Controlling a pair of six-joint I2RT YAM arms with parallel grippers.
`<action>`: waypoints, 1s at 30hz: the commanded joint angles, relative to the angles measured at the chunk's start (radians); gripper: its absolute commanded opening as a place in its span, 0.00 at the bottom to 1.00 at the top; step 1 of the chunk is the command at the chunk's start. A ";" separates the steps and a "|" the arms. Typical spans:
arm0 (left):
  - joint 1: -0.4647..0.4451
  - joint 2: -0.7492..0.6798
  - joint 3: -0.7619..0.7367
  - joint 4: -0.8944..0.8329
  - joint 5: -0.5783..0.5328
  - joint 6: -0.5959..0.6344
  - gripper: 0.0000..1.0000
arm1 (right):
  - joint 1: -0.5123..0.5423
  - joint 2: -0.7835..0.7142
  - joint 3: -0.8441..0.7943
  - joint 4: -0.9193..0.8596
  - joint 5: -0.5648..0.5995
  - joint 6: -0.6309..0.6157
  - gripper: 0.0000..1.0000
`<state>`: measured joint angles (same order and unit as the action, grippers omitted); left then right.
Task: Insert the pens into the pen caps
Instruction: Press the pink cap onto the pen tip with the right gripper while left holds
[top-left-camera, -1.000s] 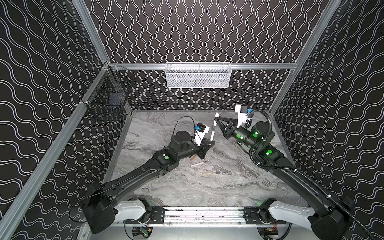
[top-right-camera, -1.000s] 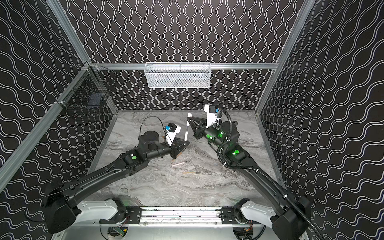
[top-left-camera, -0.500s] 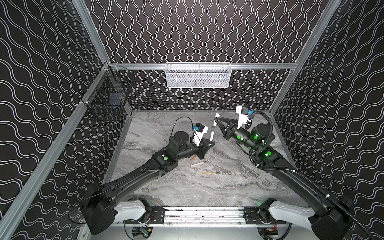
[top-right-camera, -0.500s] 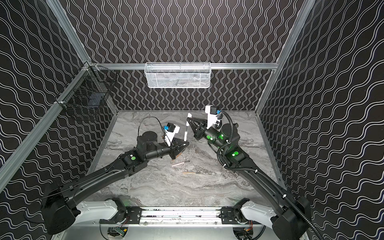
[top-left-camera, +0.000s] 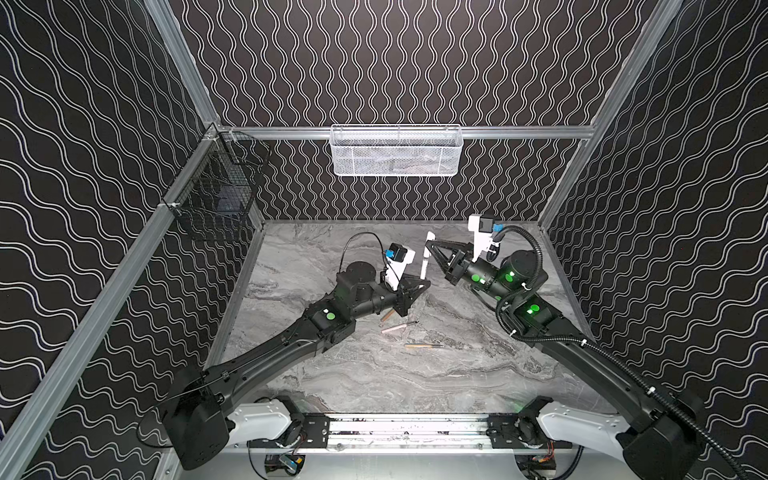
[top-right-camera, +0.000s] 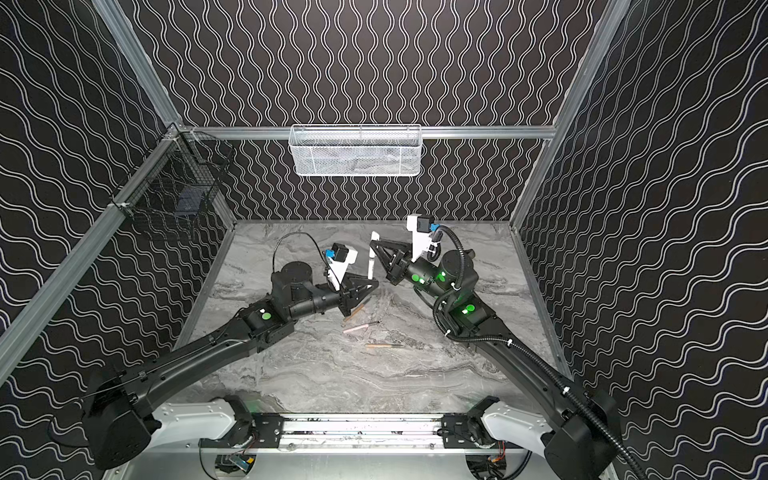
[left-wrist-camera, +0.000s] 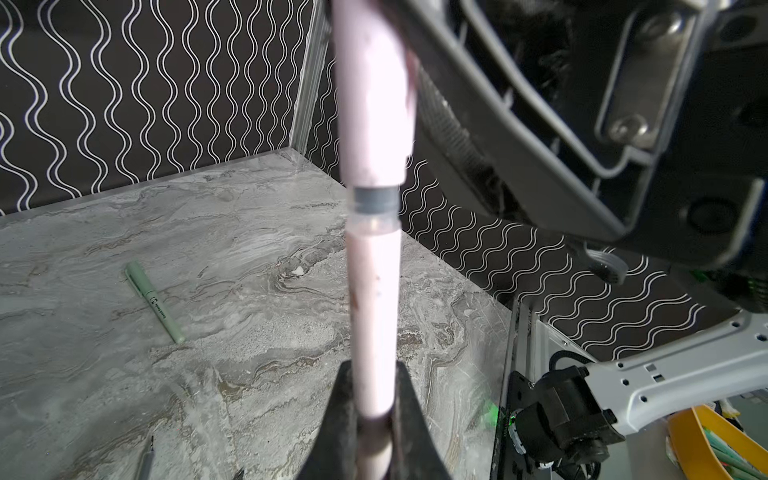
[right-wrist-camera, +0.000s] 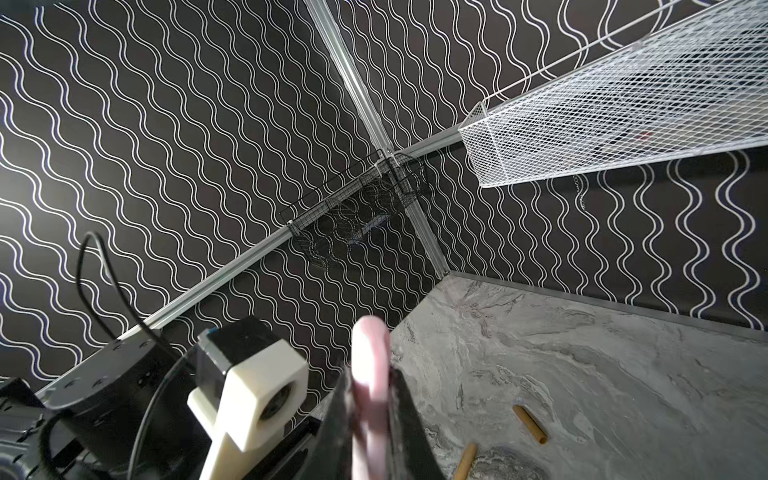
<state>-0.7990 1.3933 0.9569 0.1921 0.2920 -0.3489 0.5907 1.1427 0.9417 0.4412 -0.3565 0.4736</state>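
Observation:
A pale pink pen (left-wrist-camera: 374, 311) stands upright, my left gripper (left-wrist-camera: 374, 374) shut on its lower barrel. My right gripper (right-wrist-camera: 370, 399) is shut on a pink pen cap (right-wrist-camera: 369, 357) that sits over the pen's top. In the left wrist view a grey band shows between the cap (left-wrist-camera: 374, 104) and the barrel. In both top views the pair is a pale stick (top-left-camera: 424, 262) (top-right-camera: 371, 266) between the left gripper (top-left-camera: 419, 284) and the right gripper (top-left-camera: 430, 243). A tan cap (top-left-camera: 387, 316), a pink pen (top-left-camera: 398, 327) and a tan pen (top-left-camera: 423, 345) lie on the table.
A capped green pen (left-wrist-camera: 154, 300) lies apart on the marble table. A tan cap and a tan pen lie below the left gripper. A white mesh basket (top-left-camera: 395, 151) hangs on the back wall and a black wire basket (top-left-camera: 216, 199) on the left wall.

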 joint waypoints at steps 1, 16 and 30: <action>0.003 0.001 0.003 0.096 -0.001 0.001 0.00 | 0.001 -0.006 0.005 -0.029 -0.018 -0.012 0.07; 0.011 0.020 0.032 0.043 -0.008 0.052 0.00 | 0.005 0.000 0.086 -0.245 -0.047 -0.111 0.38; 0.011 0.027 0.030 0.058 0.033 0.103 0.00 | -0.004 0.041 0.311 -0.493 0.041 -0.209 0.49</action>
<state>-0.7902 1.4254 0.9878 0.2054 0.3111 -0.2771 0.5884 1.1774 1.2251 0.0109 -0.3485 0.2966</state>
